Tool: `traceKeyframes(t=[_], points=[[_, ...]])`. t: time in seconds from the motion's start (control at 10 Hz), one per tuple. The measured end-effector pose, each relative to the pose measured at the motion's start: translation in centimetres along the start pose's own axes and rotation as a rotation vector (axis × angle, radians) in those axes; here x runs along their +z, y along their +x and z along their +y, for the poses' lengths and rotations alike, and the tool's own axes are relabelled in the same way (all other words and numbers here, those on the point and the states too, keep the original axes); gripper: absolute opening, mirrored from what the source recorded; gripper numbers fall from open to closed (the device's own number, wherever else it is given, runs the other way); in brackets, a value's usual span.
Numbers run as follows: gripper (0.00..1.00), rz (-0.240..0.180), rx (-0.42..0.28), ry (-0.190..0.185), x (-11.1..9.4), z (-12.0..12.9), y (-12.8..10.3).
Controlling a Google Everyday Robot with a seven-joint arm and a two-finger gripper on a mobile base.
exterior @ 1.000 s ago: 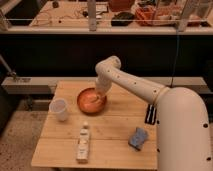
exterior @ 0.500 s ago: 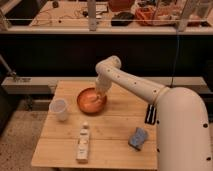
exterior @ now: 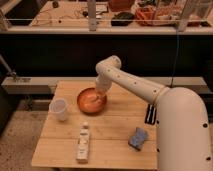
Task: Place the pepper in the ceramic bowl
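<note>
- The tool (exterior: 100,91) hung at the end of the white arm, low over the far right part of the bowl (exterior: 86,105), just inside its rim.
- I could not tell whether the tool was spread, pressed together or pinching something.
- The pepper could not be told apart from the orange of the bowl under the tool; whether it lay in the bowl or was held, I could not tell.
- The bowl stood on the wooden counter (exterior: 112,127), toward its far side and left of the middle.
- A white cup (exterior: 60,109) stood upright near the bowl, to its left and apart from it.
- A bottle (exterior: 83,145) lay on its side near the front edge, well apart from the bowl.
- A blue sponge (exterior: 138,137) lay at the front right, beside the robot's body.
</note>
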Motion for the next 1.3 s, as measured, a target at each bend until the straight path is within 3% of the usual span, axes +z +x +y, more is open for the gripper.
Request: traceKeyframes(t=[1.3], points=[[0.18, 0.000, -0.019, 0.008, 0.07, -0.19, 0.33]])
